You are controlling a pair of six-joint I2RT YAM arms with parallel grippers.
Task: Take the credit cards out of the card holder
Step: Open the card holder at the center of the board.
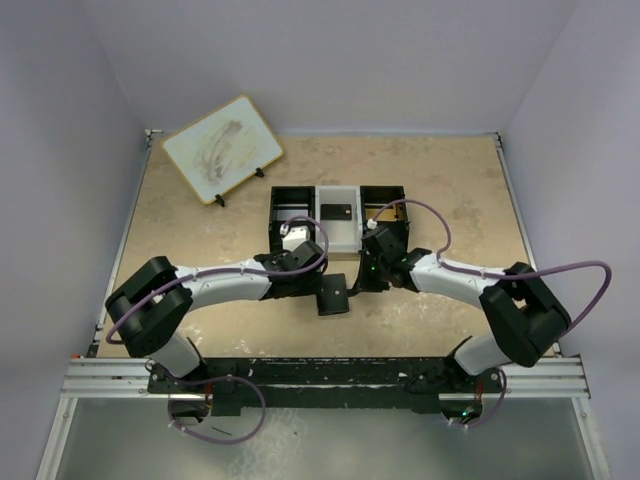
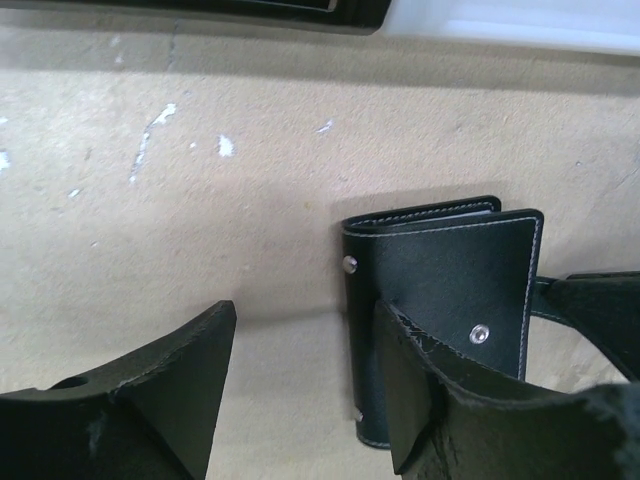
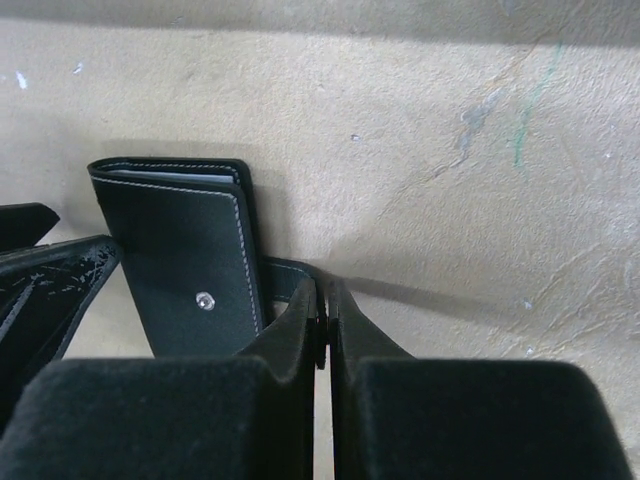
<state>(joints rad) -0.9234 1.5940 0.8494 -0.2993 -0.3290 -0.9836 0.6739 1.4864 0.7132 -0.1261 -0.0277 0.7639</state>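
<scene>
The card holder sits folded on the table, just in front of the tray (snap stud showing). The left gripper stands spread at one side of it. The right gripper is clenched at the other, shut on the holder's thin tab.

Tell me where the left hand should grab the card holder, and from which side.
Probably the rounded, studded fold edge of the card holder, coming from above on the left arm's side. It lies flat and folded, the right hand looks shut on the tab at the opposite edge, and the open left hand straddles that fold.
</scene>
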